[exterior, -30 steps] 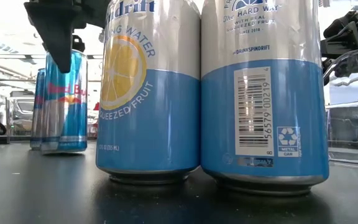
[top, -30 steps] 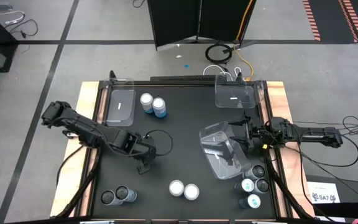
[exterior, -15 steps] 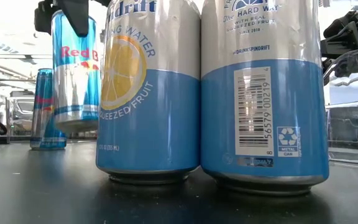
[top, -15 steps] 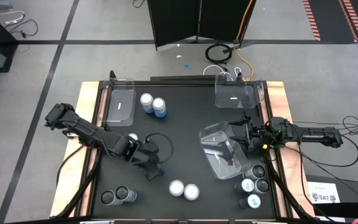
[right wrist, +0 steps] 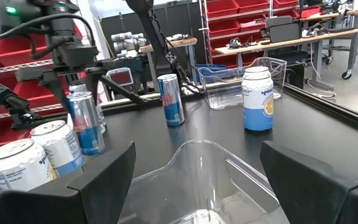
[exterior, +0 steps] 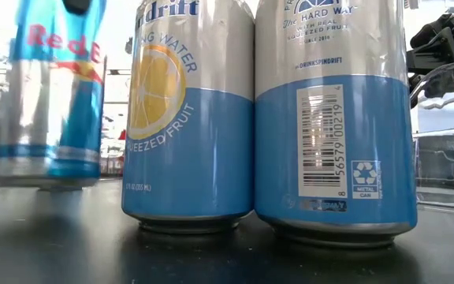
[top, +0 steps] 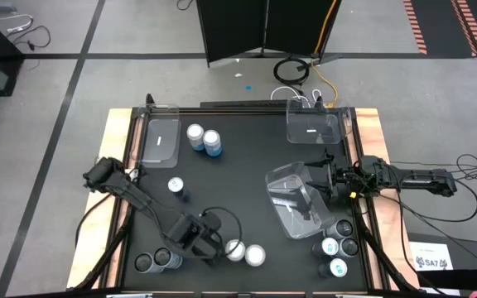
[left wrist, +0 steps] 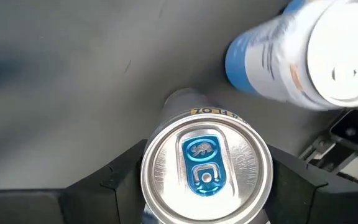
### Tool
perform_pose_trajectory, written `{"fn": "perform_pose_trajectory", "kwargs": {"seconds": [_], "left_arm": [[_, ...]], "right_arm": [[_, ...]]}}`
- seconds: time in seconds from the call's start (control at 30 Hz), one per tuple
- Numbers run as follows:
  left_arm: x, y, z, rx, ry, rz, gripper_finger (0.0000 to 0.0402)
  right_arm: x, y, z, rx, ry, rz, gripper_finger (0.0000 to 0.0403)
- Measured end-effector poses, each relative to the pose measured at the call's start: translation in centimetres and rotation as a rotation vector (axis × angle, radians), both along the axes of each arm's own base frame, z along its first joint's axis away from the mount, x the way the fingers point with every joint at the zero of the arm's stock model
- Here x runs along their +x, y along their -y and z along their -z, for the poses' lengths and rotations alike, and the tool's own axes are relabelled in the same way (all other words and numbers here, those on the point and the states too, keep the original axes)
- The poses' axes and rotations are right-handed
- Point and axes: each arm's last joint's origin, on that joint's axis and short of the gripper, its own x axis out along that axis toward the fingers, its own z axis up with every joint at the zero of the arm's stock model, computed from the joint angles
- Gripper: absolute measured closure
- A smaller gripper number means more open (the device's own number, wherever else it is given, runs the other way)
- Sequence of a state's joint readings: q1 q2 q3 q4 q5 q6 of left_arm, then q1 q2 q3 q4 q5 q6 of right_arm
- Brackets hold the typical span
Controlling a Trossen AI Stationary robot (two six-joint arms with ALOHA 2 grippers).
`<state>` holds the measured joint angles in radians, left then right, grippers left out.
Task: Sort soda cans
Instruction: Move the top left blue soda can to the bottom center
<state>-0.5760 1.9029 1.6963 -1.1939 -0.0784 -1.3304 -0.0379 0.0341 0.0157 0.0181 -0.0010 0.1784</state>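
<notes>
Blue-silver can [left wrist: 206, 171] clamped in left claw [top: 206, 244], lower centre, transport step; next, set beside matching cans. Right claw [top: 325, 184] grips clear bin [top: 292, 199].

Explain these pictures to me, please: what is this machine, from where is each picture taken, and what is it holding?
It is a robot with two dark arms at a black table. One picture looks down from above, one looks level across the table top, and two come from cameras on the wrists. Soda cans stand in small groups on the table, with clear plastic bins. The left hand grips a Red Bull can near two light blue cans. The right hand is at a tilted clear bin.
</notes>
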Motion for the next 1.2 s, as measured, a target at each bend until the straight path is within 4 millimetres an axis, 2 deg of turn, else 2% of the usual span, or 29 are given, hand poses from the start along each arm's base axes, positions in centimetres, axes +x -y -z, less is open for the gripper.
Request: {"fn": "perform_pose_trajectory", "kwargs": {"seconds": [0.2,0.4,0.7,1.2], "left_arm": [[0.1,2.0,-0.2,0.043,-0.005,0.04,0.0153],[-0.5,3.7,1.1,0.073,-0.038,0.083,0.0143],[-0.4,3.8,1.4,0.111,-0.021,0.089,0.0138],[0.1,4.3,1.4,0.061,0.028,0.09,0.0136]], "right_arm": [[0.0,0.0,0.0,0.0,0.0,0.0,0.0064],[0.0,0.0,0.0,0.0,0.0,0.0,0.0064],[0.0,0.0,0.0,0.0,0.0,0.0,0.0064],[0.0,0.0,0.0,0.0,0.0,0.0,0.0064]]}}
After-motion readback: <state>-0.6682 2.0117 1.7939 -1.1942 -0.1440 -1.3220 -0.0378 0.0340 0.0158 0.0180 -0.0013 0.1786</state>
